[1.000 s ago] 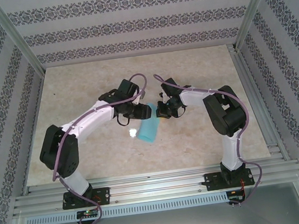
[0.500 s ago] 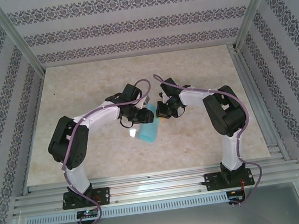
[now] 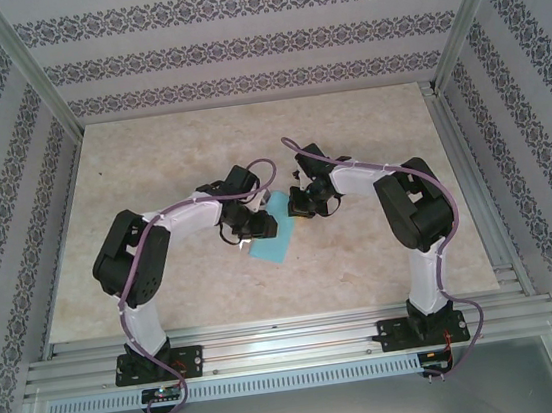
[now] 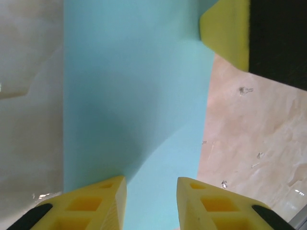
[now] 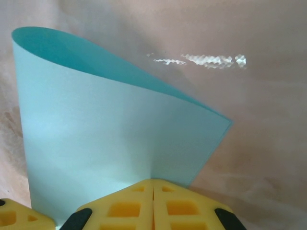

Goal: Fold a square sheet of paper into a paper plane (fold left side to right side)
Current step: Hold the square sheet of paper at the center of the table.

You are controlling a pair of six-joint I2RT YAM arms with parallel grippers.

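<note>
Thin, light turquoise-blue square sheet of paper lies near mid-table on the pale marbled table, between the two wrists. It is folded over on itself, the upper layer bowed in a loose curl. In the left wrist view its long edges run straight; the near and far ends are cut off by the frame. Left gripper is over the sheet's left part, jaws apart, paper showing through the gap; contact not discernible. Right gripper is at the sheet's far right corner, jaws together. Its yellow fingertips meet at the paper's edge; whether a layer is pinched cannot be told. Bare table all round, out to the patterned walls and the near aluminium rail. From above, the left wrist hides the sheet's middle.
</note>
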